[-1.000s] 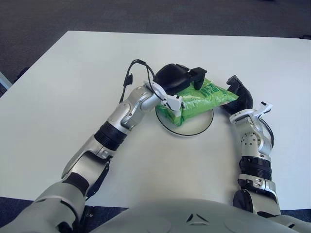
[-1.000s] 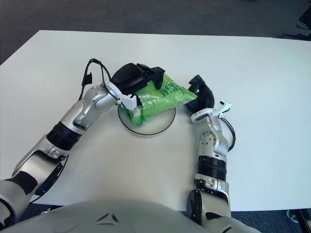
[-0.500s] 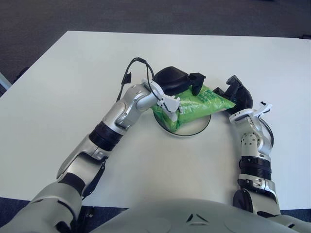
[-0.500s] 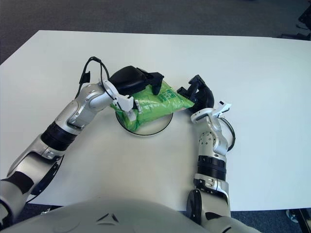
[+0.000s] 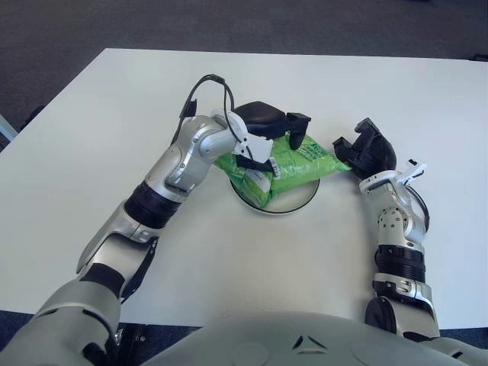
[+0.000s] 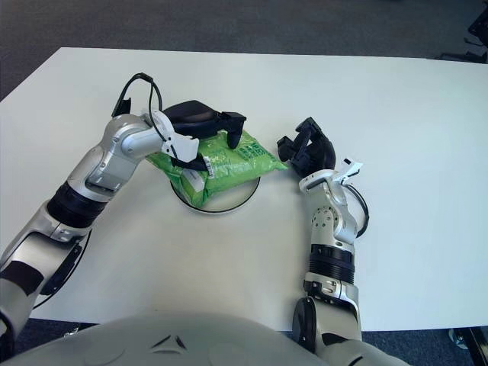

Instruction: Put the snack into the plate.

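1. Fingers [image 5: 296,130] of the left hand [image 5: 263,126]: black, arched over the far edge of the snack, one tip pressing on its top face and another curled beneath the left end; they are letting go of the pack.
2. Fingers [image 5: 343,146] of the right hand [image 5: 366,149]: curled in, holding nothing, tips just beside the pack's right corner; whether they touch it cannot be told.
3. Snack [image 5: 286,162]: bright green packet with white print, lying flat across the plate, its left end and right corner overhanging the rim.
4. Plate [image 5: 293,204]: round, white with a dark rim, mostly covered by the packet; near edge visible.
5. Worktop [image 5: 114,114]: white, rectangular, carrying the plate near its middle.
6. Floor [image 5: 229,23]: dark carpet beyond the far edge of the worktop.
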You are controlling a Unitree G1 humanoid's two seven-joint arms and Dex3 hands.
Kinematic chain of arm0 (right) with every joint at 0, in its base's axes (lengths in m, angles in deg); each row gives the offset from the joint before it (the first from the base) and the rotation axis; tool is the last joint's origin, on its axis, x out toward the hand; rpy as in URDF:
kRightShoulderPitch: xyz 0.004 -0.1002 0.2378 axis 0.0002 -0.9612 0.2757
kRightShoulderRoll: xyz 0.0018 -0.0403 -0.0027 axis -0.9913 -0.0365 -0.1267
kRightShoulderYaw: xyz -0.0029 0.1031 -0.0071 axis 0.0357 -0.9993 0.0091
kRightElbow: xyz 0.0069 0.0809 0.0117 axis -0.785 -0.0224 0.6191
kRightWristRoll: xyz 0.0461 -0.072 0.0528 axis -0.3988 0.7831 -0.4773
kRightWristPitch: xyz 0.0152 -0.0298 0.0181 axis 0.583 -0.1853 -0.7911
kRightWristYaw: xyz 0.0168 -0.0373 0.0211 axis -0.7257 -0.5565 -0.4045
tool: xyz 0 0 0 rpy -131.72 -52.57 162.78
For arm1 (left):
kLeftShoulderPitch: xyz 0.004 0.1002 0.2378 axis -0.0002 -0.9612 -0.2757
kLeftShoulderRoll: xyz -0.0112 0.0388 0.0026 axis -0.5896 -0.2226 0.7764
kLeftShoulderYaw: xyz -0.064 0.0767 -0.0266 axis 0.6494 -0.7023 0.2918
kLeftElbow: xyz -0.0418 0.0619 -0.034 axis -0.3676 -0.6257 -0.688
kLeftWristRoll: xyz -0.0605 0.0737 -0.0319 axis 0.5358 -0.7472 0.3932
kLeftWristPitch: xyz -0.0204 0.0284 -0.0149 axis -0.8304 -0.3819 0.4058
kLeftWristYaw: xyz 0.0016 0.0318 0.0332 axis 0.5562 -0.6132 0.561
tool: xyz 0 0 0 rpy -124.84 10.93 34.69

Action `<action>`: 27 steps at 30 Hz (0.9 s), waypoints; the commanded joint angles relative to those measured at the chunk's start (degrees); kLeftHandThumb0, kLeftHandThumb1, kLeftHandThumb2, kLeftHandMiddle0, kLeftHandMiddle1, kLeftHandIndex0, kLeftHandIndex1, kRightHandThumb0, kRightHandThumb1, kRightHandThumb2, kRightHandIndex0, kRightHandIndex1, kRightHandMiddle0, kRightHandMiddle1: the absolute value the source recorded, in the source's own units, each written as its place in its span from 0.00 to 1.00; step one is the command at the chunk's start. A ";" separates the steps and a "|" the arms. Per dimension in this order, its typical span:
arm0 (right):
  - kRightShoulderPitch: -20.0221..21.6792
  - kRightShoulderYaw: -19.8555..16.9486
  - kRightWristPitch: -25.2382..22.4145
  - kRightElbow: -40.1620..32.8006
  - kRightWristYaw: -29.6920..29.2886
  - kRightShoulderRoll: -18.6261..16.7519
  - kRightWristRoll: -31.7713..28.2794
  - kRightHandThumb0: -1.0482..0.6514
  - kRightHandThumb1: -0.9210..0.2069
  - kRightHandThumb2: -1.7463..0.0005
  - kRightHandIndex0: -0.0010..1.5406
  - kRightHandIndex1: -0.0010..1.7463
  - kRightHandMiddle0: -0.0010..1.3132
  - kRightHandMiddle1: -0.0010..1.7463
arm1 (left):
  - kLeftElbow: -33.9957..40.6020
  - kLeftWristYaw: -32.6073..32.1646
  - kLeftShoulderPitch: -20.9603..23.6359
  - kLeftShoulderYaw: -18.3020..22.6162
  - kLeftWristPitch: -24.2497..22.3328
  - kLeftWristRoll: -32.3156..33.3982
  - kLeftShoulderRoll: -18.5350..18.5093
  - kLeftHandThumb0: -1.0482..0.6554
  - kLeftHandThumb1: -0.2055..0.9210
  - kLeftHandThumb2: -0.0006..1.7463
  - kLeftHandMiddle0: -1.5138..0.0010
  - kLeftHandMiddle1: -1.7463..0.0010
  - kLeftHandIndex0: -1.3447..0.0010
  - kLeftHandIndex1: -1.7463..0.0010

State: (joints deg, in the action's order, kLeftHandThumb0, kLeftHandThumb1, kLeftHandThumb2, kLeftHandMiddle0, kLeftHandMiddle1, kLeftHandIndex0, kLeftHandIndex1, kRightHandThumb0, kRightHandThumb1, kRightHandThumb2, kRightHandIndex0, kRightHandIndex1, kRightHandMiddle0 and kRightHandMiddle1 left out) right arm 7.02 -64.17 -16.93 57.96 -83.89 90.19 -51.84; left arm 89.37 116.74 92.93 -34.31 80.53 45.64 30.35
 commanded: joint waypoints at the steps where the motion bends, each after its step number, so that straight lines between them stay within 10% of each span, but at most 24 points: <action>1: -2.74 -0.11 -1.40 2.59 -1.16 -0.97 0.36 0.30 0.65 0.16 0.81 1.00 0.55 1.00 | 1.41 3.37 2.81 1.46 -1.23 2.32 -1.69 0.36 0.47 0.57 0.92 0.20 0.99 0.39; 15: -2.69 0.70 -0.93 3.26 0.00 0.10 1.17 0.31 0.63 0.17 0.83 1.00 0.53 1.00 | -2.98 -0.11 1.91 5.77 6.55 9.68 -2.73 0.15 0.58 0.42 1.00 0.83 1.00 0.78; 27: -2.82 0.90 -0.07 3.04 -1.16 -0.36 1.58 0.31 0.62 0.18 0.83 1.00 0.53 1.00 | -6.10 -13.50 0.16 9.17 11.15 6.62 -0.83 0.09 0.82 0.29 0.97 0.92 1.00 0.75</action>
State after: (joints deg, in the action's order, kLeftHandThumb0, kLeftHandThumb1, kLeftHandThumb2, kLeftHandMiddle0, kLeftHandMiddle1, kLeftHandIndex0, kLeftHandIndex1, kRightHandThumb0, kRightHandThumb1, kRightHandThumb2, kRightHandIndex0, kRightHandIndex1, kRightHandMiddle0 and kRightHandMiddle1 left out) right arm 7.07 -63.14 -16.20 58.80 -83.82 90.89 -51.14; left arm 83.78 107.56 93.82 -26.52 90.85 54.19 29.20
